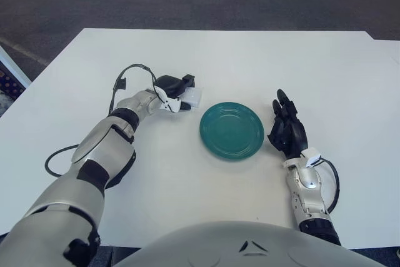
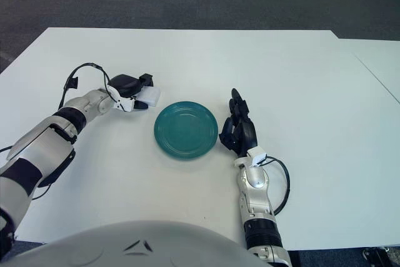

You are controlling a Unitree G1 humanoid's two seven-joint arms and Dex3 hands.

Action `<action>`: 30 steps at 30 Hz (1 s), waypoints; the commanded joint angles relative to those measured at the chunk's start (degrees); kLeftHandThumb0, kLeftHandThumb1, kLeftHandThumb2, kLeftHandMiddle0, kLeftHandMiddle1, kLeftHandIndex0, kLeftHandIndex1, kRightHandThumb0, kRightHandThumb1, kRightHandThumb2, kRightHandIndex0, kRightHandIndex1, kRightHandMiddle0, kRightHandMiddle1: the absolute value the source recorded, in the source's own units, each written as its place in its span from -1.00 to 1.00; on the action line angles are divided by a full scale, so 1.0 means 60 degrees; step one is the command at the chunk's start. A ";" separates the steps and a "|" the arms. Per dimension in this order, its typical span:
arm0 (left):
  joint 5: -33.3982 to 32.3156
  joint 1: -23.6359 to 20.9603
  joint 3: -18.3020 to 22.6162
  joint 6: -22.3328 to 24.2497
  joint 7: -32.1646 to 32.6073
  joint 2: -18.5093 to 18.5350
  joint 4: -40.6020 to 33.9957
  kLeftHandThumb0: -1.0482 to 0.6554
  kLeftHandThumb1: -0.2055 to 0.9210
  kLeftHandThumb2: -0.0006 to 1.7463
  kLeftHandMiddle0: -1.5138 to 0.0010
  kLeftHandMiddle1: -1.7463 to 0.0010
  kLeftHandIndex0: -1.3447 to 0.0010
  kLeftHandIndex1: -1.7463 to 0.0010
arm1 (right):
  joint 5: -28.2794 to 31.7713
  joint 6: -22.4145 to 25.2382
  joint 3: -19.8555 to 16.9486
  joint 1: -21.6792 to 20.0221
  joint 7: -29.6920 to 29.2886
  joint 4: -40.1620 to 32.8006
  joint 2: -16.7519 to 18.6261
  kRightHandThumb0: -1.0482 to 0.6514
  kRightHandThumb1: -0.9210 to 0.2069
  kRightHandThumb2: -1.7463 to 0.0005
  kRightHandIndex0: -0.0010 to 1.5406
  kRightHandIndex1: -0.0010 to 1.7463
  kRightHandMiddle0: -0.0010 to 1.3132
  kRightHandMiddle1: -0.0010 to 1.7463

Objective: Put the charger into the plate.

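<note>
A teal plate (image 1: 231, 130) lies on the white table (image 1: 250, 60) in front of me. Just left of it, my left hand (image 1: 178, 92) is shut on a small white charger (image 1: 194, 96), holding it a little beyond the plate's upper-left rim. My right hand (image 1: 287, 128) shows at the plate's right side, black fingers stretched out and holding nothing. The same layout appears in the right eye view, with the charger (image 2: 149, 96) left of the plate (image 2: 186, 129).
A black cable (image 1: 130, 71) loops above my left wrist, and another loop (image 1: 53, 157) lies by my left forearm. A cable (image 1: 331, 179) also curls beside my right wrist. Dark carpet lies beyond the table's far edge.
</note>
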 commanded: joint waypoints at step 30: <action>-0.1211 0.1459 0.1666 0.0747 -0.2601 0.0632 -0.6556 -0.28 0.75 -0.10 -0.43 -1.00 -0.34 -1.00 | -0.0003 -0.0008 -0.0111 0.0432 0.0003 0.1155 0.0059 -0.84 -1.00 -0.16 -0.93 -1.00 -1.00 -0.79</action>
